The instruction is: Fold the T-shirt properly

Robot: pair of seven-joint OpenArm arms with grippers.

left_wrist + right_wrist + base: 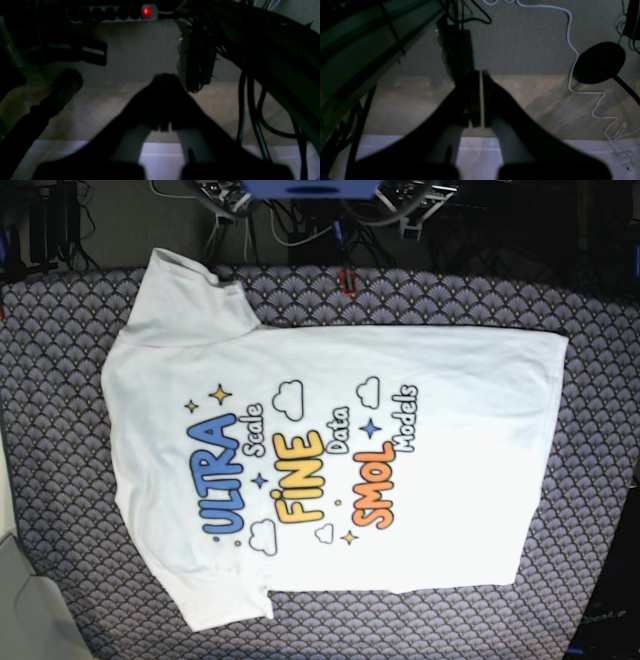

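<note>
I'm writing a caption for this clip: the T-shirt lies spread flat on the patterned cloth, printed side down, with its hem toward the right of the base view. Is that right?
Not quite: the T-shirt lies printed side up, as the base view shows. It is spread flat on the patterned cloth, its hem toward that view's right.

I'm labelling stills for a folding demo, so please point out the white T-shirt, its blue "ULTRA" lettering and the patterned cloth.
White T-shirt (460, 470): base view, plain lower body.
Blue "ULTRA" lettering (222, 498): base view, the letter L.
Patterned cloth (590, 420): base view, bare strip beyond the hem.
</note>
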